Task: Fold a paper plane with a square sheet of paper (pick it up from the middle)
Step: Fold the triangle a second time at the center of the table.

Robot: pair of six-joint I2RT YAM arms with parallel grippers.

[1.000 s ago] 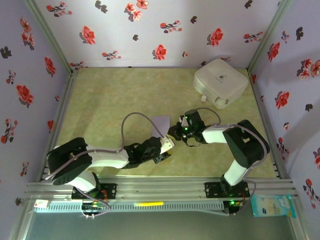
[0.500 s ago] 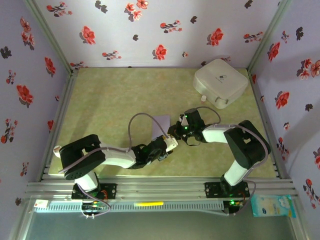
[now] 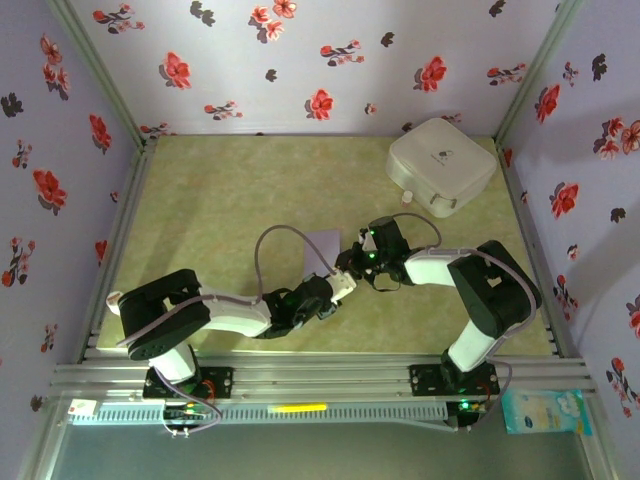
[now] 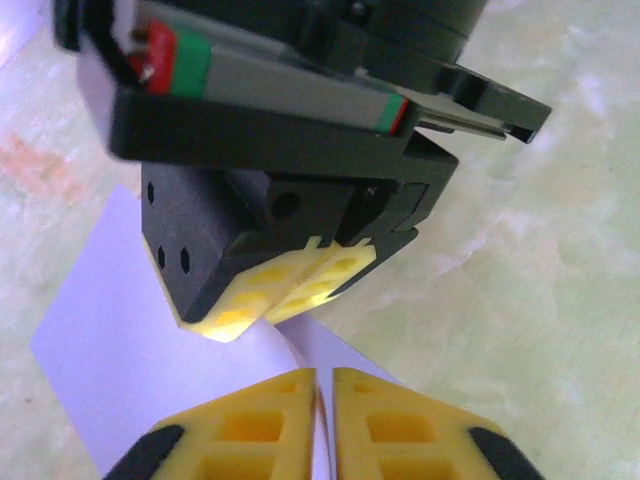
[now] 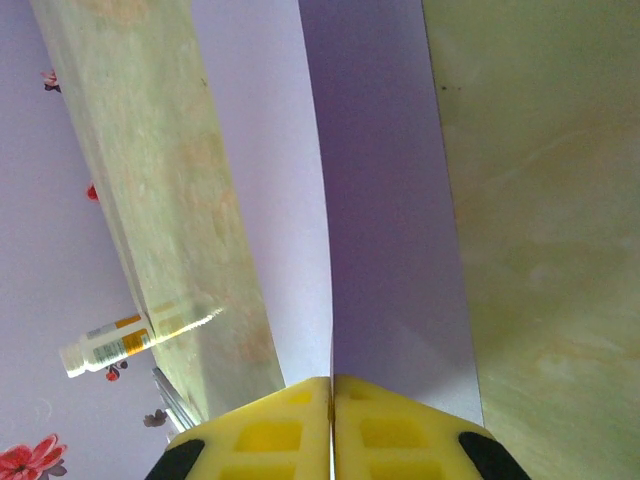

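On table (image 3: 220, 200), far right: white box (image 3: 442, 165) closed; sheet (image 3: 322, 247) outside, mid-table.

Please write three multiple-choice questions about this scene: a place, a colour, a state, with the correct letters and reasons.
1. Where on the table does the white box stand? A near left corner; B far right corner; C centre.
2. The paper sheet is: A lavender; B yellow; C green.
3. The right gripper is: A wide open; B shut on the paper sheet; C shut on nothing.
1 B: top right in the overhead view. 2 A: it looks pale purple. 3 B: it pinches the fold.
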